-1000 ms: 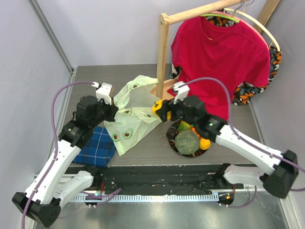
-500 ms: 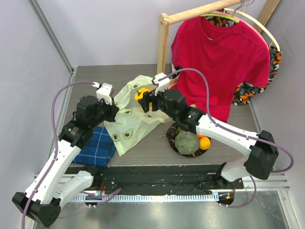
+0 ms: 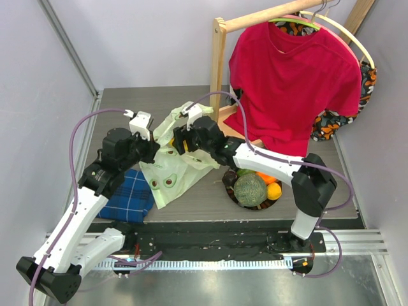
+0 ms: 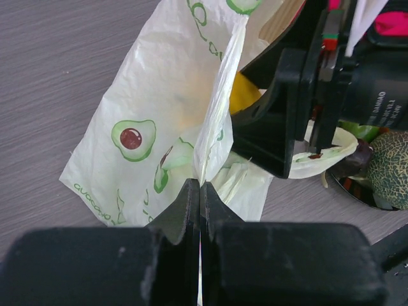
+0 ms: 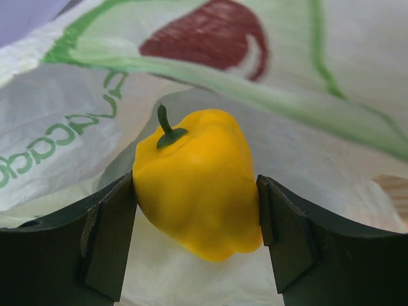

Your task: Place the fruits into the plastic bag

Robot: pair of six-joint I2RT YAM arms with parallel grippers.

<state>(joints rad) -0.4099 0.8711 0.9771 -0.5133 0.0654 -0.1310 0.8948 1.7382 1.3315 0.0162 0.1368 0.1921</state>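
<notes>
Right end effector (image 5: 196, 220): clamped on the yellow pepper (image 5: 191, 185), stem up, plastic bag (image 5: 70, 121) behind and beneath.
Left end effector (image 4: 201, 204): pinched together on the bag's edge, nearer the mouth.
Depth: pepper probably inside the mouth.

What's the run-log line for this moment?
left gripper: shut on plastic bag | right gripper: holding yellow pepper inside bag opening | melon: not yet bagged
</notes>
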